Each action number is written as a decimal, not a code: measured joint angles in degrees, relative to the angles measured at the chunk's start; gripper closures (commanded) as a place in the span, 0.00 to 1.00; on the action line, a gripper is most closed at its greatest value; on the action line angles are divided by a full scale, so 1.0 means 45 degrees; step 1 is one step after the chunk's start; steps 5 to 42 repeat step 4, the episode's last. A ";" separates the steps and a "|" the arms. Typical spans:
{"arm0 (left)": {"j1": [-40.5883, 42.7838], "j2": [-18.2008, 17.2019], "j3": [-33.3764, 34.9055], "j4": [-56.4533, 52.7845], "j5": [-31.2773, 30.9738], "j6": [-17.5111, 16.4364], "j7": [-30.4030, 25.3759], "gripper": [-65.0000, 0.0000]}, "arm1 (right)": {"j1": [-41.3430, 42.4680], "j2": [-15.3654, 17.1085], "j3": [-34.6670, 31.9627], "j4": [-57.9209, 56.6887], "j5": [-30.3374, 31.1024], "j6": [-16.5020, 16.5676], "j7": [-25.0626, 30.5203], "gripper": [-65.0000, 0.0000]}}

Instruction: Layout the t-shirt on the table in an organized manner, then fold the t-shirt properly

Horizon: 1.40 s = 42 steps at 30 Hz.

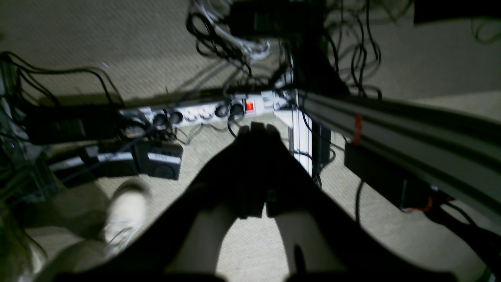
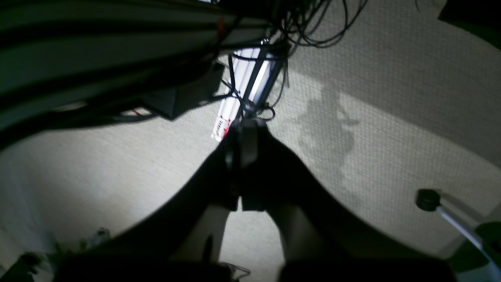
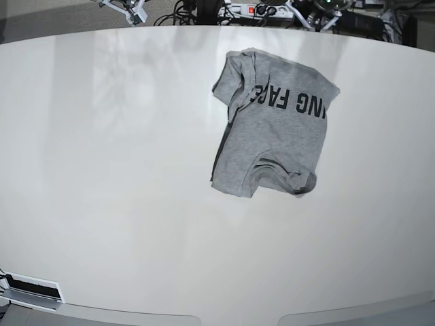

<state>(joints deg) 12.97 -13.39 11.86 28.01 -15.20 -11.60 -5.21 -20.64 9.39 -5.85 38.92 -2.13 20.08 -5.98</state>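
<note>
The heather-grey t-shirt (image 3: 275, 132) lies crumpled on the white table (image 3: 102, 170), right of the middle and toward the far edge. Its black lettering faces up and reads upside down, one sleeve is folded over at the upper left, and the hem is bunched at the lower right. Neither arm shows in the base view. In the left wrist view my left gripper (image 1: 260, 129) is shut with nothing in it and points down at carpeted floor. My right gripper (image 2: 244, 126) is likewise shut and empty above the carpet. Neither wrist view shows the shirt or the table.
Below the left gripper, a power strip (image 1: 207, 111) lies among tangled black cables, with a metal frame beam (image 1: 391, 125) and a white shoe (image 1: 125, 211) nearby. A black foot on a pole (image 2: 427, 199) stands right of the right gripper. A small white device (image 3: 30, 291) sits at the table's near-left edge.
</note>
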 measured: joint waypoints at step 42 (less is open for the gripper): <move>-0.0063 0.0024 0.0199 0.0010 0.0000 -0.0010 -0.0087 1.00 | 0.0010 -0.0083 0.0010 0.0000 0.0034 -0.0010 0.0000 1.00</move>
